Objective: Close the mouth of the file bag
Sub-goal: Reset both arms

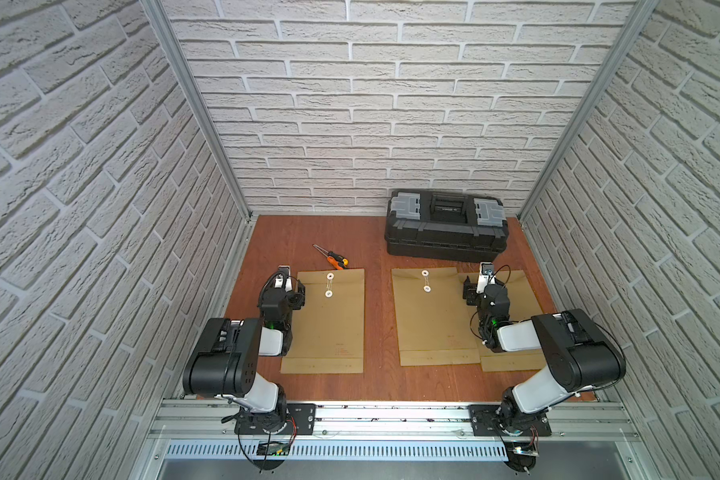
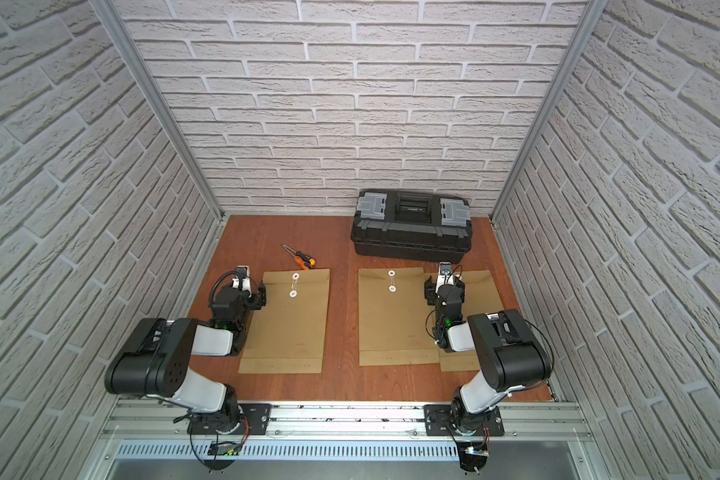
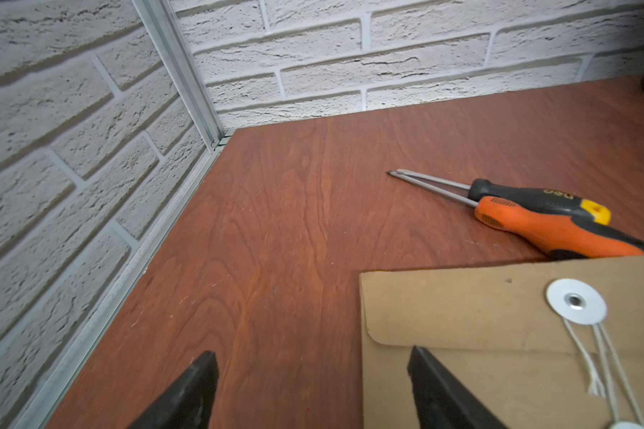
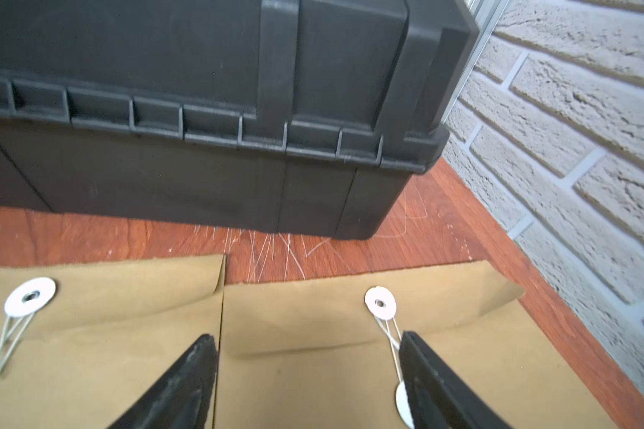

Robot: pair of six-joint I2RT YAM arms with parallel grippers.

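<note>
Three brown file bags lie flat on the wooden table: a left one, a middle one and a right one partly under my right arm. Each shows its flap folded down, with white string running between two white discs. My left gripper is open, hovering over the left bag's far-left flap corner, one finger above the paper, the other above bare wood. My right gripper is open over the right bag, one finger beside its string.
A black toolbox stands at the back right, just beyond the right bags. Two screwdrivers lie behind the left bag. Brick-patterned walls with aluminium rails close in three sides.
</note>
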